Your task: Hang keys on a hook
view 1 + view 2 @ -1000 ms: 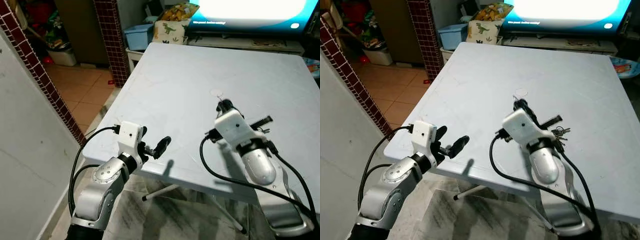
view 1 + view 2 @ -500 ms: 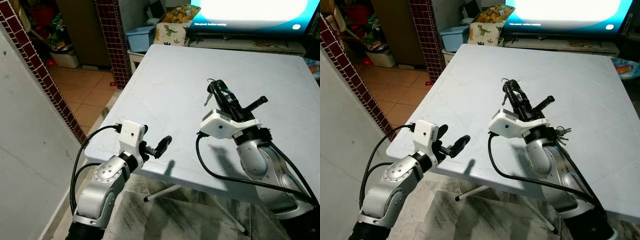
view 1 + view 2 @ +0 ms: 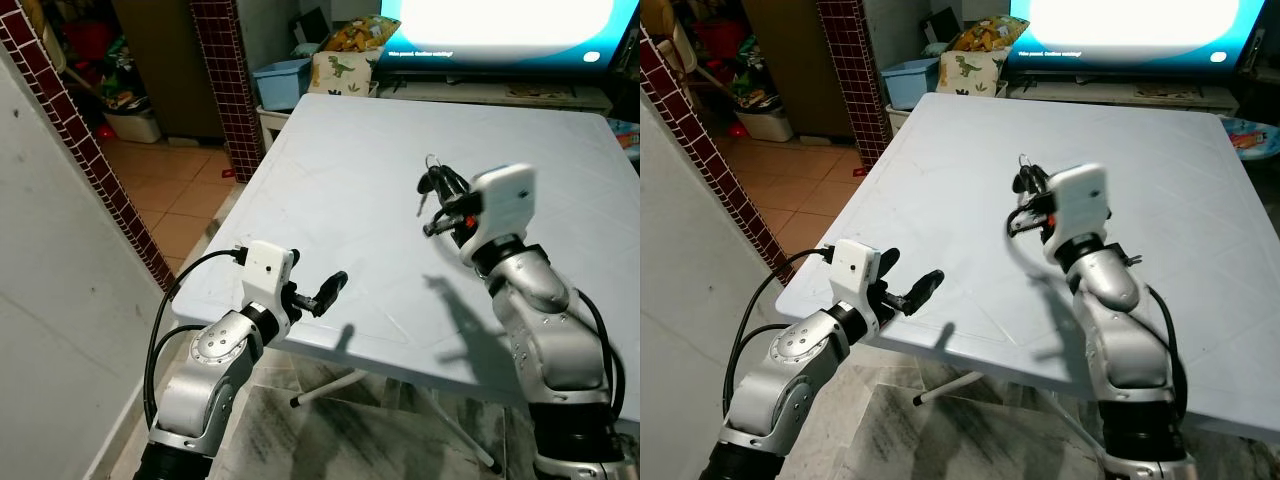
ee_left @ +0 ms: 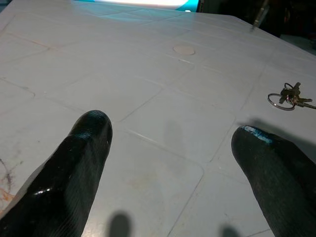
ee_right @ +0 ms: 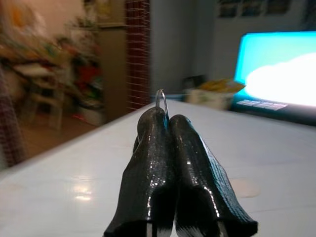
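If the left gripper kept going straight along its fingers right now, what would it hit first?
Probably nothing soon. The left gripper is open and points low across the bare white table. A key bunch lies off to one side of that line. Depth is unclear, so the fingertips might graze the tabletop.

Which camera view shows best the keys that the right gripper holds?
The left eye view: there the keys hang whole and dark against the pale table. The right eye view shows them much the same. In the right wrist view, the tip of their ring pokes out above the shut right gripper.
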Controlling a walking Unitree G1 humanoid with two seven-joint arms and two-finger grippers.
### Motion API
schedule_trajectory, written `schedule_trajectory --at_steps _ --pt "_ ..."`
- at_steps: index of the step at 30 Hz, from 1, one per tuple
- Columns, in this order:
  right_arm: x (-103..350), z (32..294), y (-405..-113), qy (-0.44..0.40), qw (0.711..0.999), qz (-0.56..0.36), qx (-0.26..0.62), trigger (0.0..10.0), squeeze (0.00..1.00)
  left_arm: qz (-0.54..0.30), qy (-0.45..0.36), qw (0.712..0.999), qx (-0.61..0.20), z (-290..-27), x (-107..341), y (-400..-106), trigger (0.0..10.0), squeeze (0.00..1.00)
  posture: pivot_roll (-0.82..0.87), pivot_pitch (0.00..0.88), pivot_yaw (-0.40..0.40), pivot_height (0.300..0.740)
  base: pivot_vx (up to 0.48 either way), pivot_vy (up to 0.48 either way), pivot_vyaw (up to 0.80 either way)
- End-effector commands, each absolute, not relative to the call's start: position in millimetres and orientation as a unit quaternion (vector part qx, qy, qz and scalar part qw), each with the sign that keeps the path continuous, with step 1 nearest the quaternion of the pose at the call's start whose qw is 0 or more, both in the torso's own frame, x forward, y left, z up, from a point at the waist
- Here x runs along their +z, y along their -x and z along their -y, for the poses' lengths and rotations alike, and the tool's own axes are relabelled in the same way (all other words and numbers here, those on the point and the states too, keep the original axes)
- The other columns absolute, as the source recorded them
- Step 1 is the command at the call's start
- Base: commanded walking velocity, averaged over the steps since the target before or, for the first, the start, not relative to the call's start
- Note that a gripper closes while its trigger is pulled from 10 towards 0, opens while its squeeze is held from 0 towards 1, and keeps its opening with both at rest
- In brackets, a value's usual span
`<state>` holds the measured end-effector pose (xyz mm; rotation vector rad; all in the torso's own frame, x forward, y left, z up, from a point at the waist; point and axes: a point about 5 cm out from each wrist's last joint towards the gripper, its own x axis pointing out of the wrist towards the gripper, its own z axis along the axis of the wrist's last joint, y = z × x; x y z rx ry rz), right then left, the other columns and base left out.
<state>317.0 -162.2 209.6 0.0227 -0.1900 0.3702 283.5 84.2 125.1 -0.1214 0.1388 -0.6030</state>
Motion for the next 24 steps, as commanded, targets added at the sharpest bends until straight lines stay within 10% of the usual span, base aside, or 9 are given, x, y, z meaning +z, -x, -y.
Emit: schedule_trajectory --at_steps 1,24 --pt "214 155 -317 -0.060 0.967 0.097 0.228 10.0 0.00 -0.068 0.053 0.952 -0.294 -86 125 -286 10.0 0.00 -0.06 0.000 0.091 0.740 0.000 0.000 0.00" --pt "201 164 -273 -0.104 0.876 0.008 0.471 10.0 0.00 -0.067 0.049 0.953 -0.291 -86 124 -285 10.0 0.00 -0.05 0.005 0.088 0.740 0.000 0.000 0.00"
